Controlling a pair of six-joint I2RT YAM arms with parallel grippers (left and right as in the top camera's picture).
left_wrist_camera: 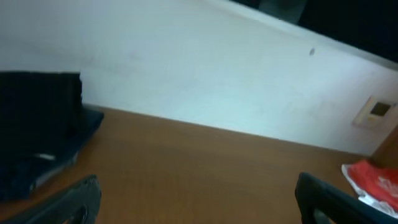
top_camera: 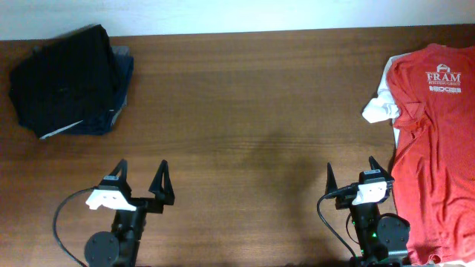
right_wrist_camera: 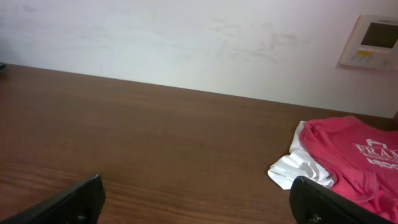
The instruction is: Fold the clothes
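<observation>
**Both grippers wide and empty, black garment at the far left**

The left gripper (top_camera: pixel 143 166) sits at the near edge, left of centre. Its jaws are spread wide with nothing between them, and its fingers (top_camera: pixel 163 182) point toward the far side. In its wrist view the two dark fingertips (left_wrist_camera: pixel 78 200) frame bare wood. The right gripper (top_camera: pixel 352 167) is also at the near edge, over on the right, and it too is wide open and holding nothing. A dark cable (top_camera: pixel 330 219) loops beside its base. Its right finger stands just beside the hem of the red T-shirt (top_camera: pixel 438 148), though I cannot tell whether they touch.

Moving outward, the brown table (top_camera: pixel 245 111) is bare wood between the two arms. The black garment (top_camera: pixel 63 78) lies well away in the far left corner, folded into a rough square with a pale band along its near edge. It rests on the navy clothes (top_camera: pixel 123 70), which peek out on its right side. The left wrist camera catches it as a dark block (left_wrist_camera: pixel 37 118) against the wall (left_wrist_camera: pixel 205 68).

On the right, the T-shirt is spread flat from the far edge to the near edge, with the white "FRAM" print at its far end. A crumpled white cloth (top_camera: pixel 378 110) pokes out from its left side. The right wrist view shows the same pair, red (right_wrist_camera: pixel 354 155) and white (right_wrist_camera: pixel 298 168), below a wall panel (right_wrist_camera: pixel 378 40).
</observation>
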